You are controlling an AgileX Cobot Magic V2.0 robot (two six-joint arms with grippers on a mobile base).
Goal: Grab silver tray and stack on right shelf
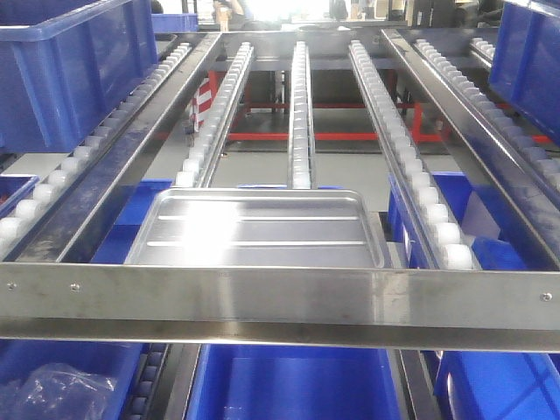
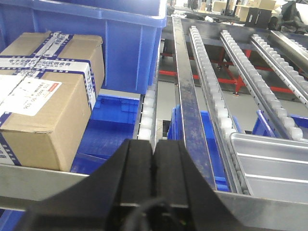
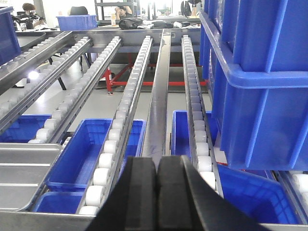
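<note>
The silver tray (image 1: 258, 229) lies flat on the roller lanes of the shelf (image 1: 302, 114), right behind the polished front bar (image 1: 280, 302). Its corner shows at the lower right of the left wrist view (image 2: 274, 166) and at the lower left of the right wrist view (image 3: 21, 168). My left gripper (image 2: 154, 144) is shut and empty, in front of the bar, left of the tray. My right gripper (image 3: 157, 161) is shut and empty, in front of the bar, right of the tray. Neither gripper touches the tray.
A blue bin (image 1: 70, 70) sits on the left lane and another (image 3: 260, 82) on the right lane. A cardboard box (image 2: 45, 91) stands left of the left gripper. Blue bins (image 1: 289, 381) fill the level below.
</note>
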